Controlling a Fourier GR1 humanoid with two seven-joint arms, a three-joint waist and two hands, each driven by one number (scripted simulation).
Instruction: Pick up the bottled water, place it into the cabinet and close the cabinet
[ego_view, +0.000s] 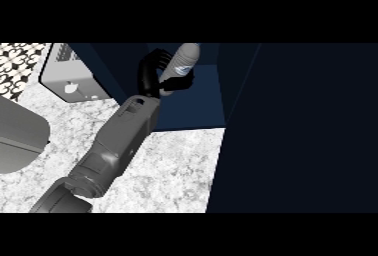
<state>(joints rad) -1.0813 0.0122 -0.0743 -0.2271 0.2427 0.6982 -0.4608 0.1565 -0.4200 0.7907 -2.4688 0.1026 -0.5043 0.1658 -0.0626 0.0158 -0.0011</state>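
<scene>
A kitchen is showing here: a speckled grey-white stone counter (173, 170) is stretching across the near side, a dark blue cabinet (199, 107) is standing open at the far side, and a silver appliance (68, 75) is sitting at the far left.

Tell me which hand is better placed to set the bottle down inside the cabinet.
Left. The left hand is curled round the bottle and holds it at the open cabinet. The right hand does not show in the view.
</scene>
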